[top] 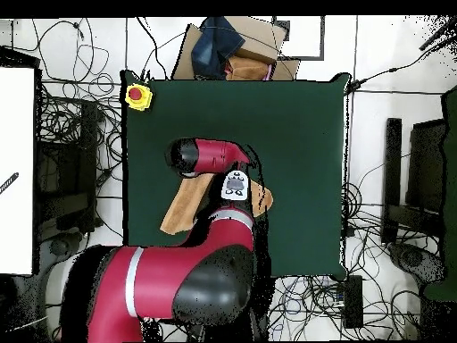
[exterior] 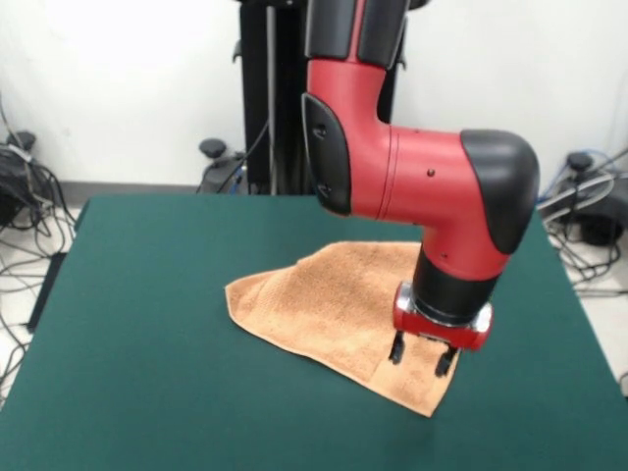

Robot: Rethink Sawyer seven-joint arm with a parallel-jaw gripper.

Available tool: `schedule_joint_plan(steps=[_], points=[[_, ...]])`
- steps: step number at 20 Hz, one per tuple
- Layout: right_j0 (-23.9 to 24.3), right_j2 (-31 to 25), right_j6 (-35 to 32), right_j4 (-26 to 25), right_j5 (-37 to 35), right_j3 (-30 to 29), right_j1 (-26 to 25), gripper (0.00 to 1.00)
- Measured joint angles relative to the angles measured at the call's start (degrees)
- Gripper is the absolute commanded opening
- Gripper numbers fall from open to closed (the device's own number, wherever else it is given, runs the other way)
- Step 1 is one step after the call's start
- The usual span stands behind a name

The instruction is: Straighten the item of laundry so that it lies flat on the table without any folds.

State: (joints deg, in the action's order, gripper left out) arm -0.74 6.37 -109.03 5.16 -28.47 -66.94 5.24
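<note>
1. On the dark green table (exterior: 147, 343), a peach-orange towel (exterior: 324, 299) lies near the middle, its near corner lying flat.
2. The gripper (exterior: 421, 357) hangs over that flat corner, fingers (exterior: 397, 347) apart with nothing between them; contact with the cloth cannot be judged.
3. Only the front view shows the fingers; from overhead the red and black arm (top: 214, 159) hides them and much of the towel.
4. Only the overhead view shows a yellow box with a red button (top: 137, 96) at one table corner.
</note>
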Motion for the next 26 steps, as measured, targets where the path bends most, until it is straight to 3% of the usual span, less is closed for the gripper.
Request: schedule_joint_plan(steps=[8, 26], points=[[-0.87, 0.15, 0.0, 0.22, 1.37, 5.47, -3.51, 1.0], [-2.81, 0.55, -0.01, 0.31, 5.07, 4.05, -4.77, 1.0]])
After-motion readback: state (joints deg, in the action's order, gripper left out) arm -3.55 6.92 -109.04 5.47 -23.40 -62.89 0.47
